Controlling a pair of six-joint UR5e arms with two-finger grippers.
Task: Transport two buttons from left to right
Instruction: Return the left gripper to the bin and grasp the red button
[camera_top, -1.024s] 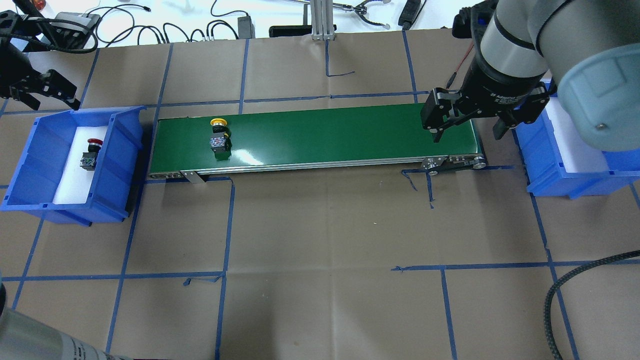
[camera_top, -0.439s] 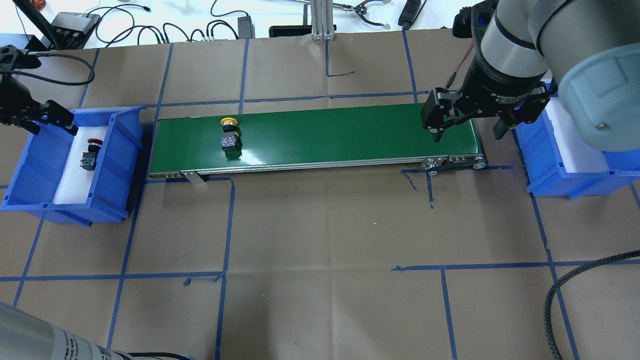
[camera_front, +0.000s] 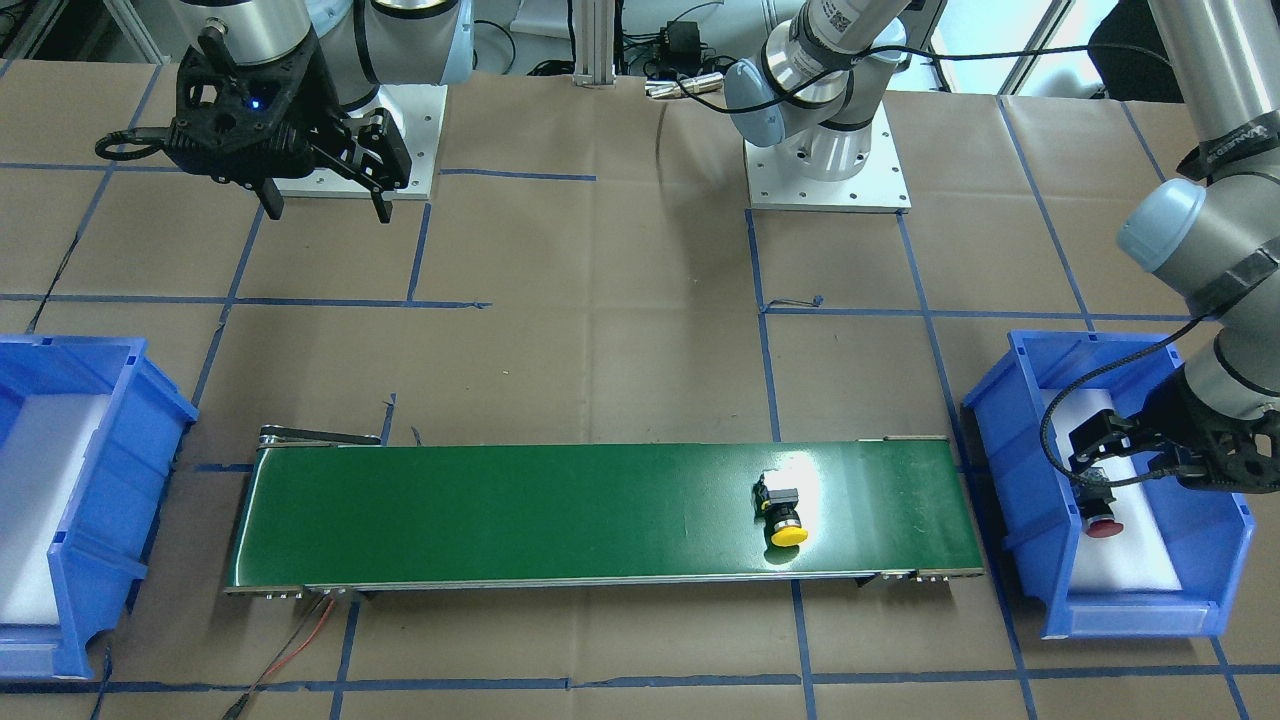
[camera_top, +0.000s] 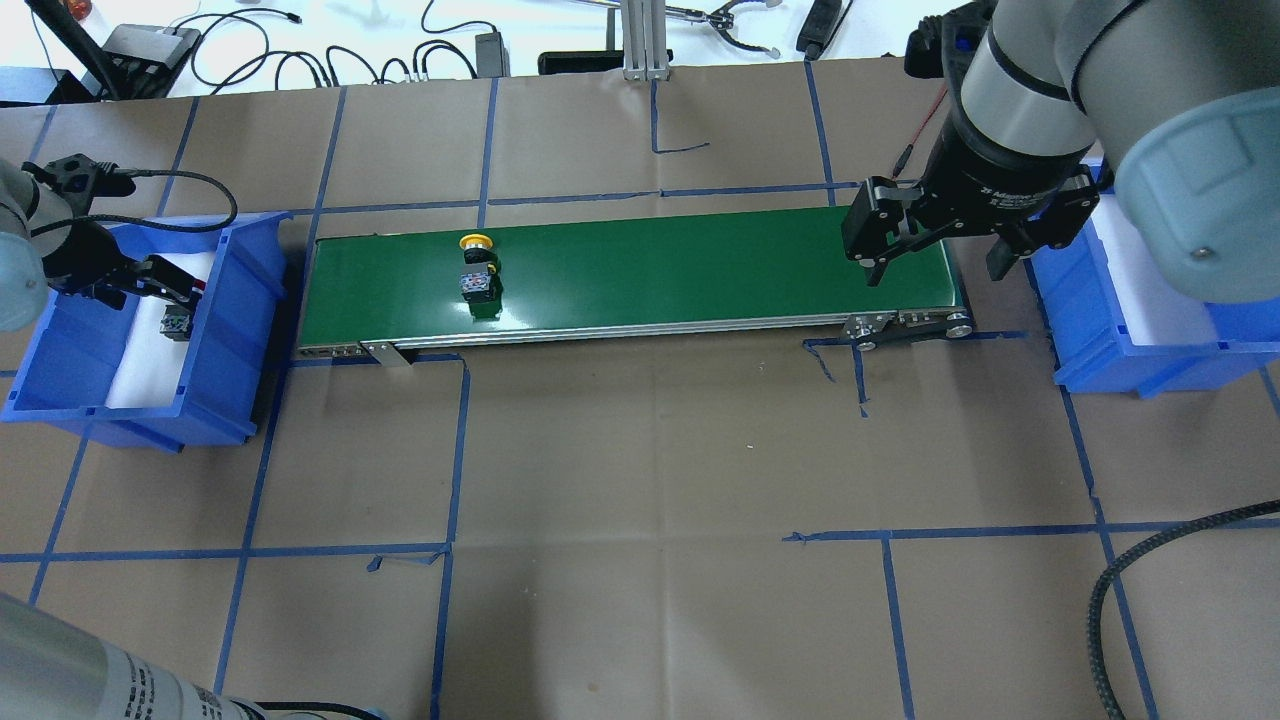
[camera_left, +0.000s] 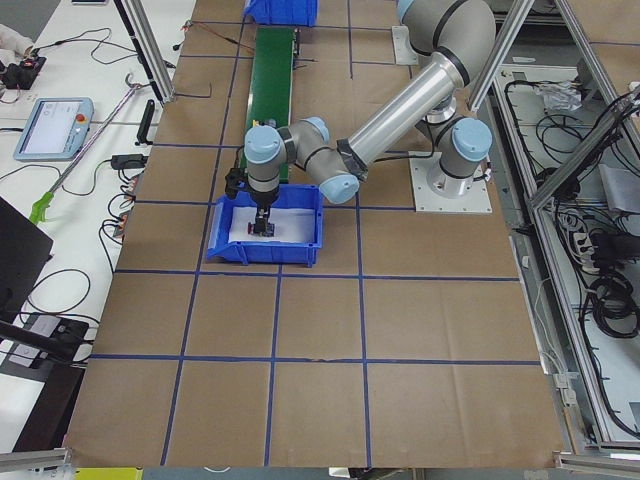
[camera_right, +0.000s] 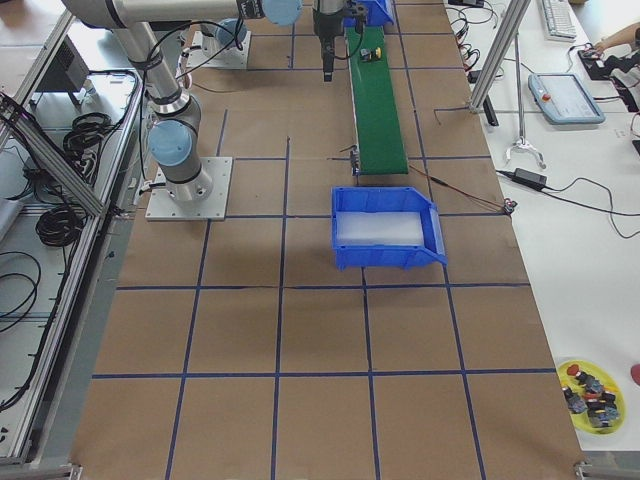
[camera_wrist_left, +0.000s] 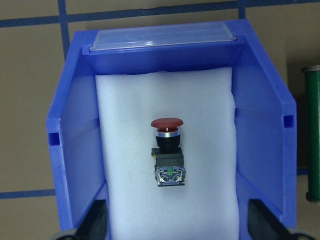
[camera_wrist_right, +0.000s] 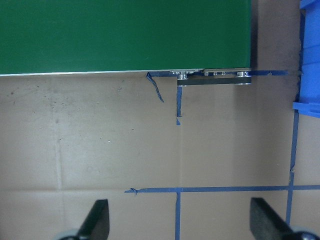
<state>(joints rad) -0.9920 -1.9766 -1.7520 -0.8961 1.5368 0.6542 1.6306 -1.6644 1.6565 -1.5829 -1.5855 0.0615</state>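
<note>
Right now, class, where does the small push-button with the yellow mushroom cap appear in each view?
Front-facing: yellow-capped push-button on the green conveyor belt, right of centre.
Overhead: button on belt's left part.
Exterior left: not discernible.
Exterior right: button near belt's far end.
Left wrist: absent.
Right wrist: absent.
Shared landmark: the belt.

Red button (camera_wrist_left: 168, 152) lay on its side on white foam (camera_wrist_left: 125, 160) inside the blue bin (camera_wrist_left: 265, 150), cap toward the view's top, terminal end toward the bottom, clear of the walls. Left gripper (camera_wrist_left: 181, 221) hung over it, tips at the bottom corners, spread wide, gripping nothing. A clear strip (camera_wrist_left: 162, 37) sat on the bin's top rim. Green belt (camera_wrist_left: 313, 135) showed at the right edge. Brown paper (camera_wrist_left: 25, 100) with blue tape (camera_wrist_left: 62, 22) surrounded the bin.
</note>
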